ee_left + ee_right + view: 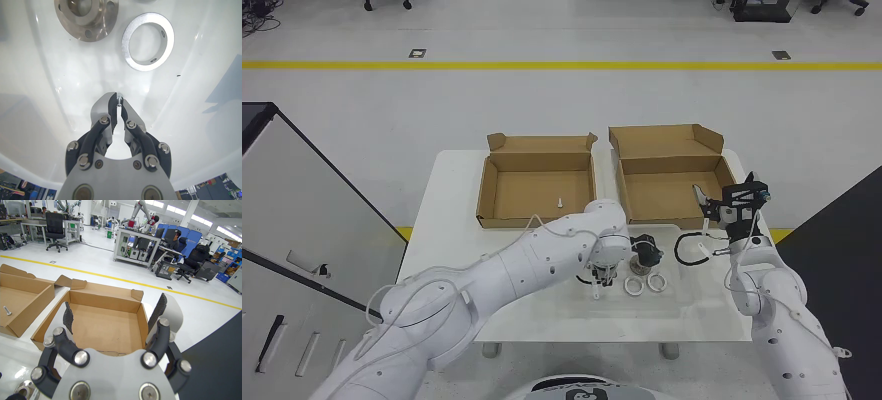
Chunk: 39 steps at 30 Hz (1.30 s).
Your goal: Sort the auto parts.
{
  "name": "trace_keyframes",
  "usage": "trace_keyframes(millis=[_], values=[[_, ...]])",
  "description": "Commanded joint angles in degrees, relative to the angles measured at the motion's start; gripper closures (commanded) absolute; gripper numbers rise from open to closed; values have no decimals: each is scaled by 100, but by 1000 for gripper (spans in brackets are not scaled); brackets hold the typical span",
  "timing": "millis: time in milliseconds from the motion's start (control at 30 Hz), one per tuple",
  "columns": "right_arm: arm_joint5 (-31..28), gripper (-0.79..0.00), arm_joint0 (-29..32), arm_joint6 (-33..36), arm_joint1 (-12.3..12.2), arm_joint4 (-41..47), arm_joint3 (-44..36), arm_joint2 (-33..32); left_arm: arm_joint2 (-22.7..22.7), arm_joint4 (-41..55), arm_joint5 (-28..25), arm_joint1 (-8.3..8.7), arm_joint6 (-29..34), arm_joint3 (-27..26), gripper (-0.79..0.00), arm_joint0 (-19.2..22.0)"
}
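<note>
My left pincer (118, 102) is clenched on a small bolt (119, 98) at the white tray (56, 85). I should lift straight and grip firmly, heading for the left carton (485, 192). My right pincer (114, 300) is released.

Left fingers (112, 111): black ribbed pads, small bright-silver screw (119, 100) between them. Beyond the tips: matte silver metal ring (143, 66), bronze-tinted round steel flange (98, 24), glossy white surface (56, 79). Right fingers (67, 315): black, ribbed; plain brown cardboard box (105, 323) beyond.

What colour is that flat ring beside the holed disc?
Silvery grey ring; left wrist view shows it best.
</note>
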State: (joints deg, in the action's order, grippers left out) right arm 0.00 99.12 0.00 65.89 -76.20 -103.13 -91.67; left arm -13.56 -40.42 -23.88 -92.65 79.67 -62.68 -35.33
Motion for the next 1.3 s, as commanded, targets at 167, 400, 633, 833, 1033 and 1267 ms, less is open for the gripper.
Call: trace_keyframes(millis=[167, 400, 633, 833, 1033, 1267], values=[[0, -785, 0, 0, 0, 0, 0, 0, -132, 68, 108, -12, -5, -1, 0, 53], [0, -785, 0, 0, 0, 0, 0, 0, -631, 352, 377, 195, 450, -827, 0, 218], [0, -785, 0, 0, 0, 0, 0, 0, -937, 719, 760, 651, 833, -1994, 0, 389], [0, -785, 0, 0, 0, 0, 0, 0, -889, 964, 765, 1049, 833, -2489, 0, 686], [0, -785, 0, 0, 0, 0, 0, 0, -606, 1225, 1103, 1342, 833, -2716, 0, 1043], [0, -785, 0, 0, 0, 0, 0, 0, -462, 1463, 1304, 1526, 833, -2794, 0, 1277]])
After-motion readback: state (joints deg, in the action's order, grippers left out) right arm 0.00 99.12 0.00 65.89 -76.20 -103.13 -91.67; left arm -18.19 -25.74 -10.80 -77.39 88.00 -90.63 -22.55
